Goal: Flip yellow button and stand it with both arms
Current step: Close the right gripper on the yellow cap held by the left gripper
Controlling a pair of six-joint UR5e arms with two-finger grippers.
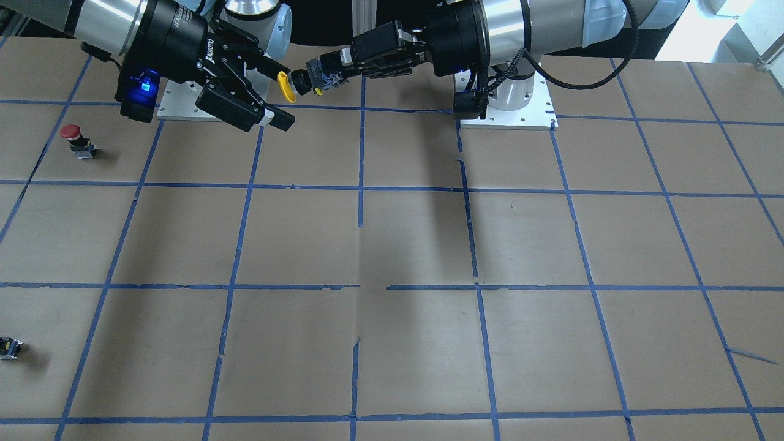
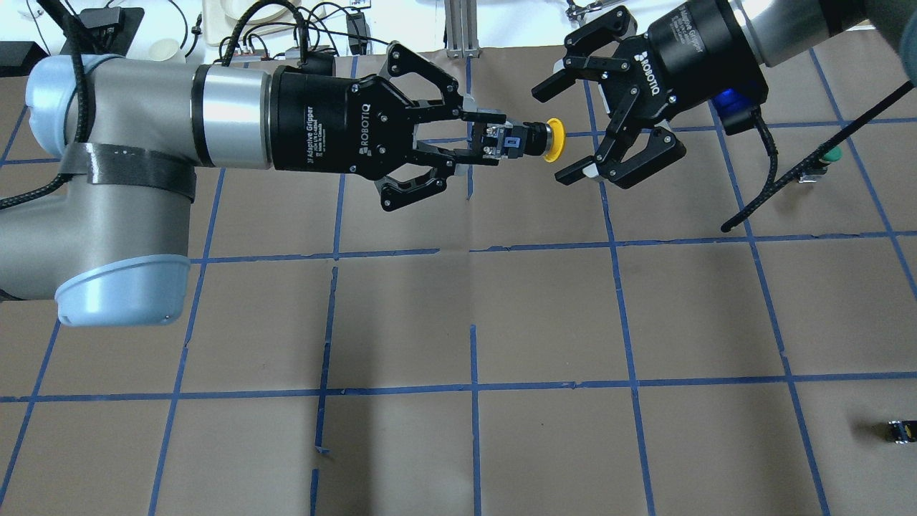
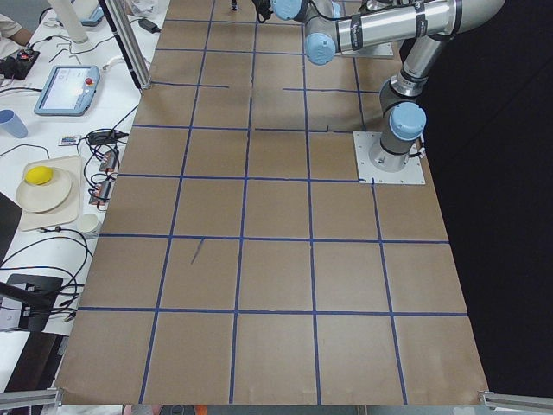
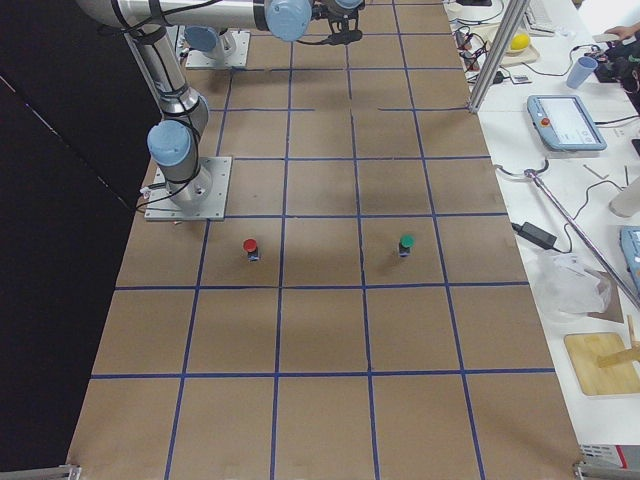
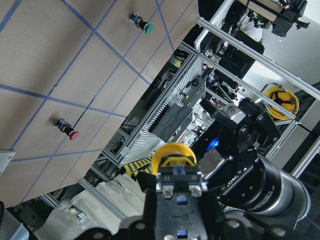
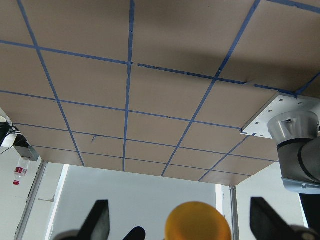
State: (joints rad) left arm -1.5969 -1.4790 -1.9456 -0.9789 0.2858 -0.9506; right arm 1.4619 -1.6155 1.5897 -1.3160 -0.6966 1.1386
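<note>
My left gripper (image 2: 494,140) is shut on the black body of the yellow button (image 2: 552,139) and holds it level in the air above the table's far side, cap pointing away from the wrist. My right gripper (image 2: 558,132) is open, with its two fingers either side of the yellow cap and not touching it. In the front view the yellow button's cap (image 1: 285,86) sits between the right gripper's (image 1: 283,95) spread fingers, with the left gripper (image 1: 334,66) to the right of it. The right wrist view shows the cap (image 6: 198,223) between its fingers (image 6: 98,220).
A red-capped button (image 1: 73,137) and a green-capped button (image 2: 825,156) stand on the brown, blue-taped table (image 1: 416,245). Both arm bases (image 1: 505,104) stand on white plates.
</note>
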